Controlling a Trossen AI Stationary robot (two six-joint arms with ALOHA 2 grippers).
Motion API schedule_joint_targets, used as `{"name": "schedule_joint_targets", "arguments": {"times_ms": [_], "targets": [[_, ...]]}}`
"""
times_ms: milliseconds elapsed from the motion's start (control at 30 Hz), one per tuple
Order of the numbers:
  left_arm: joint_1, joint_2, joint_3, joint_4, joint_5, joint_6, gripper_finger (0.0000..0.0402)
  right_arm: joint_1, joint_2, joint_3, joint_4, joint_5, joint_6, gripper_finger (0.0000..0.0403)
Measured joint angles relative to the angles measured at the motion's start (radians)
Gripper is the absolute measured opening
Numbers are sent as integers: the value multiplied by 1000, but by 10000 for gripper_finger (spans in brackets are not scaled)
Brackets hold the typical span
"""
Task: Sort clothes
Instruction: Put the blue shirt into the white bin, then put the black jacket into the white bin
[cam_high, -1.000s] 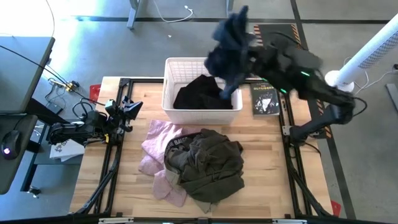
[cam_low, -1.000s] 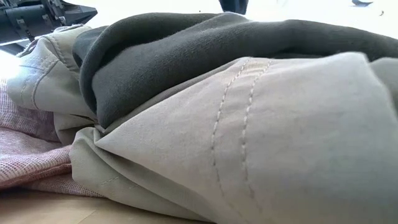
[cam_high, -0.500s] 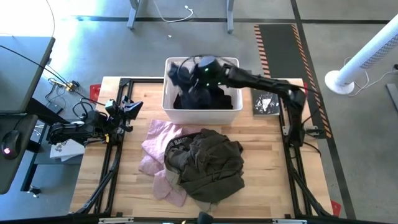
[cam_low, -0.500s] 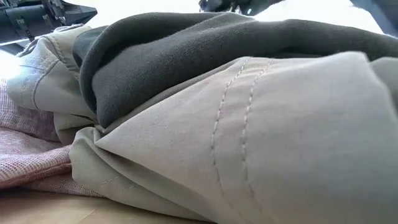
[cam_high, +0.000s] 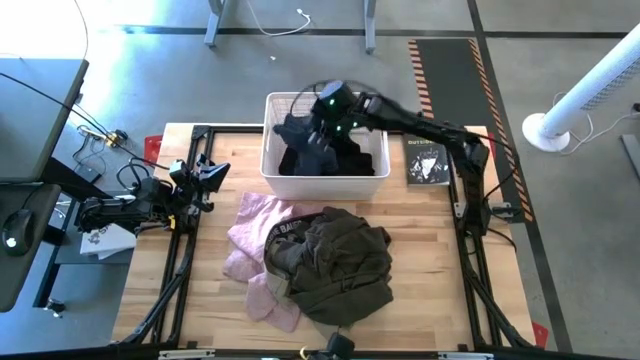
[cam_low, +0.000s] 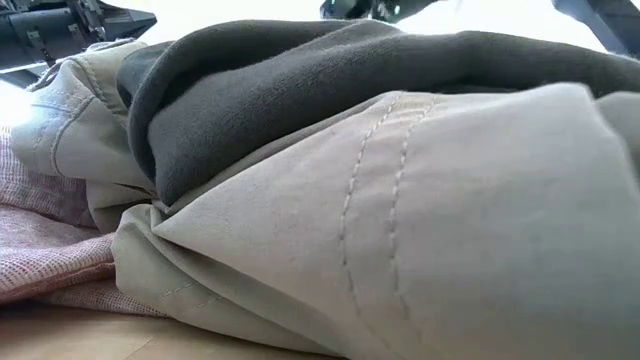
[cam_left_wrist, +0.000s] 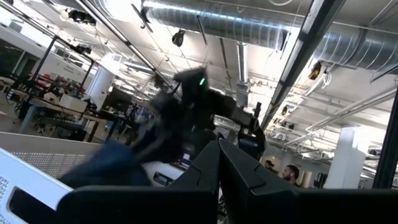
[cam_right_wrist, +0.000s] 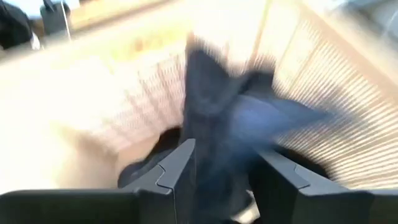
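My right gripper (cam_high: 322, 112) is over the white basket (cam_high: 272, 140), part open and letting go of the navy garment (cam_high: 308, 138), which hangs down into the basket onto the black garment (cam_high: 356, 160). On the table's middle, the olive-brown garment (cam_high: 345, 265) lies on the khaki trousers (cam_high: 283, 243), and these lie on the pale pink garment (cam_high: 252, 222). The low view shows this pile close up: olive-brown (cam_low: 300, 90), khaki (cam_low: 420, 230), pink (cam_low: 40, 250). My left gripper (cam_high: 210, 175) waits shut at the table's left edge. My right gripper is letting go of a bunched part of the navy garment (cam_right_wrist: 217, 168) between its two fingers (cam_right_wrist: 177, 171), coming from above and pointing down into the basket. The cloth hangs slack below the fingers, and its lower part (cam_high: 305, 150) rests in the basket. The view is blurred, so layers cannot be told.
A small black book (cam_high: 427, 160) lies on the table to the right of the basket. The clothes pile fills the table's middle and blocks most of the low view. Bare wood shows at the near right (cam_high: 430, 290) and the near left.
My right gripper has swung from high beyond the basket's far right corner down and left into the basket, carrying the navy garment. The garment, lifted clear a second ago, now hangs into the basket on the black garment.
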Motion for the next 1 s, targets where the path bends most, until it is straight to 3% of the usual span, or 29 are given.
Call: {"name": "schedule_joint_targets", "arguments": {"times_ms": [267,433,533,667,800,1000], "targets": [[0,0,0,0,3,0,1,78,-59,256,-149,32,-85,135],[0,0,0,1,7,0,1,226,-83,287,-355,32,-206,136],[0,0,0,1,11,-10,1,342,-91,238,-483,6,-272,136],[0,0,0,0,28,-11,1,480,-100,92,-522,-98,-284,136],[0,0,0,0,38,-42,1,583,-116,-132,-437,-107,-219,136],[0,0,0,-2,55,-44,1,704,-177,-397,-234,-1,-54,136]]}}
